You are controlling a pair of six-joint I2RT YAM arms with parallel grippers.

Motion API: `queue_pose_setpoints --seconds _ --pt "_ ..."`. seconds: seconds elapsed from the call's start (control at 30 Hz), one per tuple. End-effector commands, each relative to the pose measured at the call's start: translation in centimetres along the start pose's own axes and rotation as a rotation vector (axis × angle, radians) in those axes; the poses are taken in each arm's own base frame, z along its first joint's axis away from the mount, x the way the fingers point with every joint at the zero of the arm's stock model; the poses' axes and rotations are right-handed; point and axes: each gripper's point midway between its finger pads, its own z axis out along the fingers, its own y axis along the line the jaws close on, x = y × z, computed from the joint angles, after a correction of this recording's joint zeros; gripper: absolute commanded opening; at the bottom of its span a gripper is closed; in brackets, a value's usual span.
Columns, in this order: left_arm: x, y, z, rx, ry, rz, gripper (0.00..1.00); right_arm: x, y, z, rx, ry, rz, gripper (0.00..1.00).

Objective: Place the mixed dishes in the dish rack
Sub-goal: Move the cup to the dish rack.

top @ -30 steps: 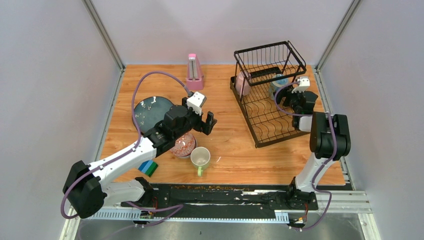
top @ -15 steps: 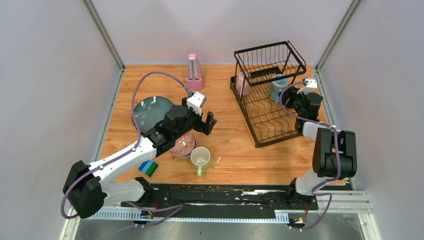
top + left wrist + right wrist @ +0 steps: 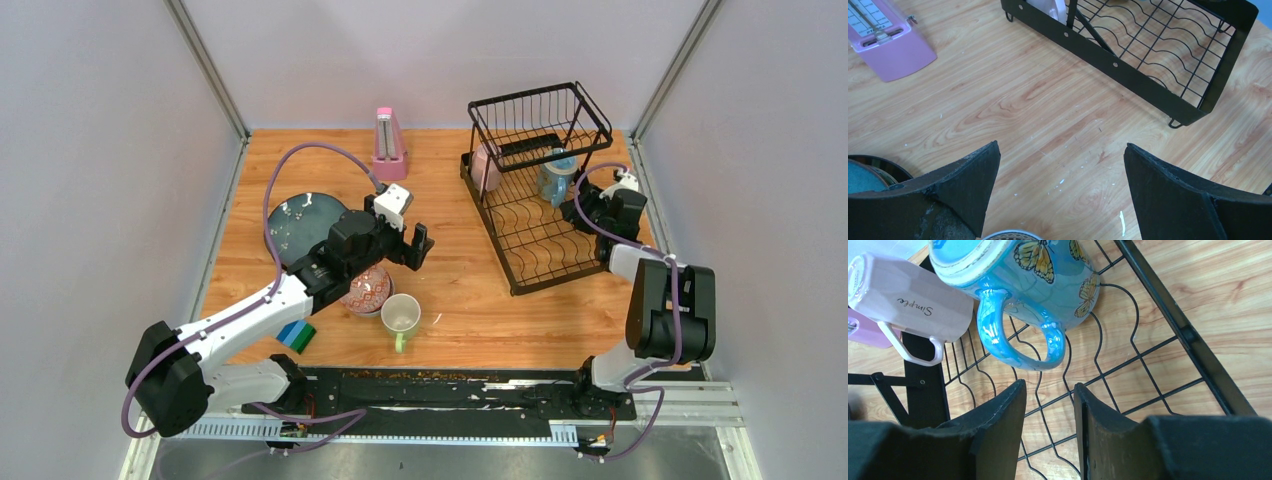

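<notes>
Wood covers the worktop (image 3: 470,290), and pale grey walls stand around it. You can see the black dish rack (image 3: 487,225) on the far right part of it. Two mugs are in the rack. A pink-white mug (image 3: 485,165) stands upside down near the tall basket end, and a blue butterfly mug (image 3: 556,180) sits near it on the wires.

Your right end effector (image 3: 1048,387) hangs over the rack, near the blue mug's handle. Its fingers are close together with a thin gap, and nothing is between them. Your left end effector (image 3: 1062,146) is spread wide over bare wood and holds nothing.

A red-patterned bowl (image 3: 368,290), partly hidden by your left arm, and a pale green mug (image 3: 401,315) sit on the worktop, well apart from the rack. A blue-grey plate (image 3: 300,222) lies at the left. A pink metronome (image 3: 388,135) stands at the far edge, and a blue-green block (image 3: 295,335) lies near the front.
</notes>
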Motion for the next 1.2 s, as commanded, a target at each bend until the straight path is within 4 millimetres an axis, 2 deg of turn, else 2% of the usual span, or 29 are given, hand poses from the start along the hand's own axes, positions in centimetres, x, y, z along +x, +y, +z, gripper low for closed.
queue_pose_setpoints --seconds 0.0,0.27,0.53,0.63,0.77,0.9,1.17 --pt "-1.3 -0.1 -0.2 0.003 -0.040 -0.008 1.00 -2.4 0.6 1.9 -0.031 -0.026 0.064 0.41" --pt "-1.4 0.1 -0.4 -0.006 -0.039 -0.007 1.00 -5.4 1.1 4.8 -0.124 -0.079 0.050 0.41" --pt "-1.2 0.1 -0.5 -0.006 -0.027 -0.005 1.00 -5.6 1.2 6.5 -0.162 -0.066 0.086 0.43" --pt "-1.0 0.1 -0.6 -0.003 -0.013 0.001 1.00 -5.6 0.6 6.8 -0.129 -0.062 0.109 0.44" --pt "-0.9 -0.1 -1.0 0.009 0.010 0.013 1.00 -5.7 0.8 7.1 -0.136 -0.046 0.092 0.52" --pt "-0.5 -0.3 -1.5 0.022 0.036 0.016 1.00 -5.5 1.2 6.0 -0.138 -0.056 0.089 0.53" --pt "0.0 -1.8 -3.8 0.122 0.112 0.047 1.00 -5.2 4.1 0.8 -0.227 -0.095 0.079 0.55"
